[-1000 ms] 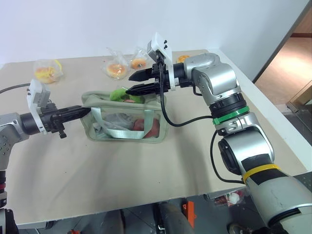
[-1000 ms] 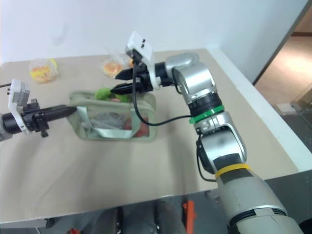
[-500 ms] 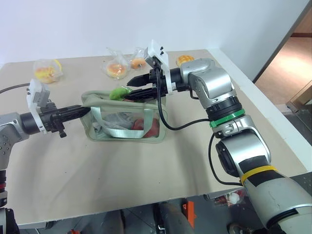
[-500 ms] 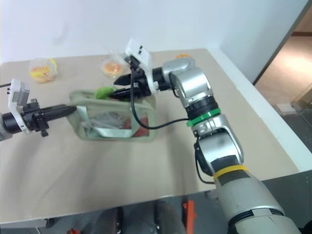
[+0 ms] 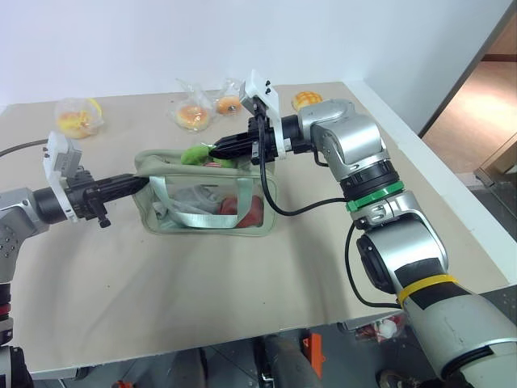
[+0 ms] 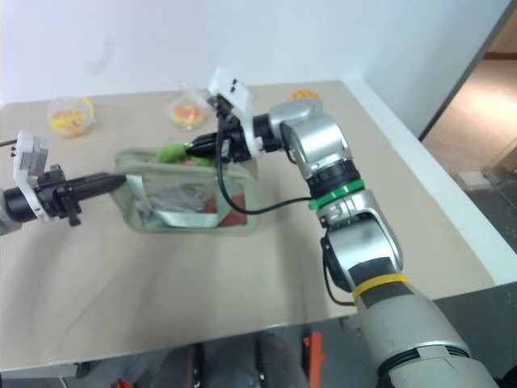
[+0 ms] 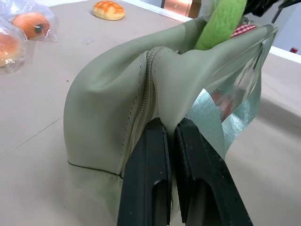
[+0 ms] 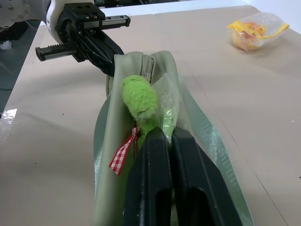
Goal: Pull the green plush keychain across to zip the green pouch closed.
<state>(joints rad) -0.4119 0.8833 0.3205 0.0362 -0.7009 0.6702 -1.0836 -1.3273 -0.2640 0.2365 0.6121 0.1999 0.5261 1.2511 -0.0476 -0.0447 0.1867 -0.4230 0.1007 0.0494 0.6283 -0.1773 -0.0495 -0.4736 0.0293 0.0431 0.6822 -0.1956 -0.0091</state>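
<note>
The keychain (image 8: 141,101) lay along the top of the pouch (image 5: 206,212), near its middle, a lime plush with a red-checked bow (image 8: 121,152) beside it. The right gripper (image 5: 218,149) had its jaws closed on the plush's near end, reaching in level from the robot's right over the pouch top. The pouch stood on the bench (image 5: 202,283) toward its middle, clear window facing the robot, webbing strap (image 5: 198,219) hanging across the front. At the pouch's left end the left gripper (image 5: 139,183) had its jaws pinched shut on the fabric by the zipper end (image 7: 146,101). Farther back on the bench sat clear bags of orange buns (image 5: 195,114), another bag (image 5: 77,118) off to the left, and one loose bun (image 5: 304,99) behind the right arm
</note>
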